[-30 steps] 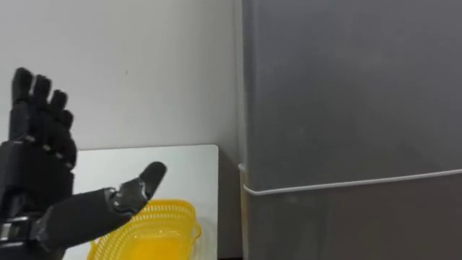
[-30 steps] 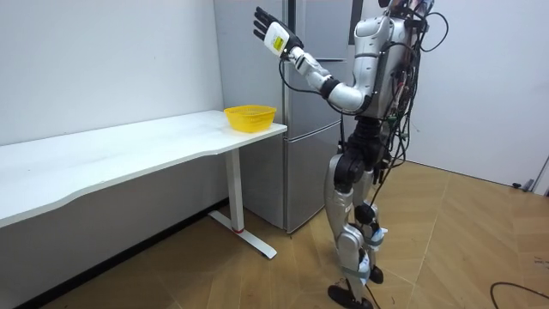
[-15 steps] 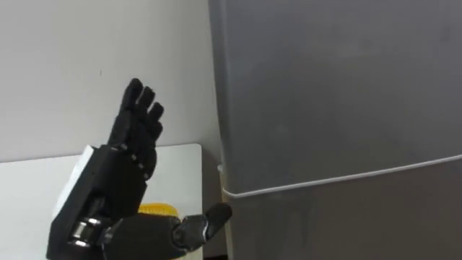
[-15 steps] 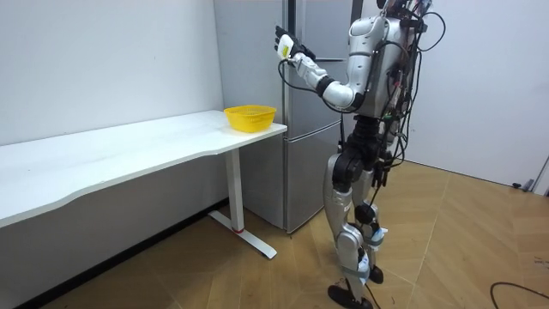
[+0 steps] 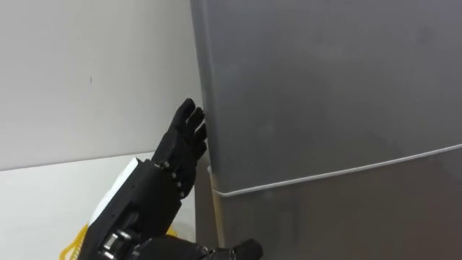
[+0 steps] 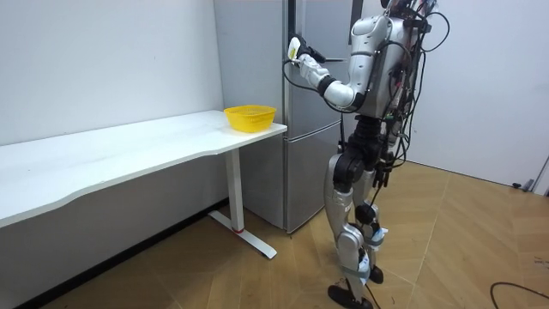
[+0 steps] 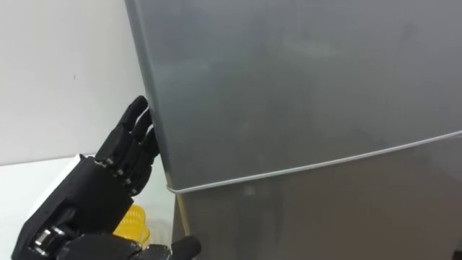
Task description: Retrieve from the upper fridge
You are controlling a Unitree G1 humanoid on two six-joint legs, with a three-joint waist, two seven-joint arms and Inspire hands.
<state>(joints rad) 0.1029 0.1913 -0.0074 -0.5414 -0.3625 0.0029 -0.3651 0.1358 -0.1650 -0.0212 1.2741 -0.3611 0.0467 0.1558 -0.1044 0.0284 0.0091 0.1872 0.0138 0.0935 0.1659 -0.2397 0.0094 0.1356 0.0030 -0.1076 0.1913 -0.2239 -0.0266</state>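
The grey fridge (image 5: 325, 87) stands right in front of me with both doors closed. A thin pale seam (image 5: 339, 170) divides the upper door from the lower one. My left hand (image 5: 162, 184) is raised and open, fingers straight, with the fingertips against the upper door's left edge and the thumb (image 5: 242, 250) sticking out below. In the room view I stand upright facing the fridge (image 6: 257, 69), my left hand (image 6: 296, 50) up at the upper door. In the right eye view the left hand (image 7: 108, 180) lies beside that same edge of the fridge (image 7: 303, 79).
A white table (image 6: 129, 146) runs along the wall to the left of the fridge. A yellow basket (image 6: 250, 117) sits on the table's end nearest the fridge, just below my left hand (image 7: 133, 224). Wooden floor lies open behind me.
My left hand has swung from over the table across to the fridge door's left edge. The head camera has turned, so the fridge edge sits further left in the picture.
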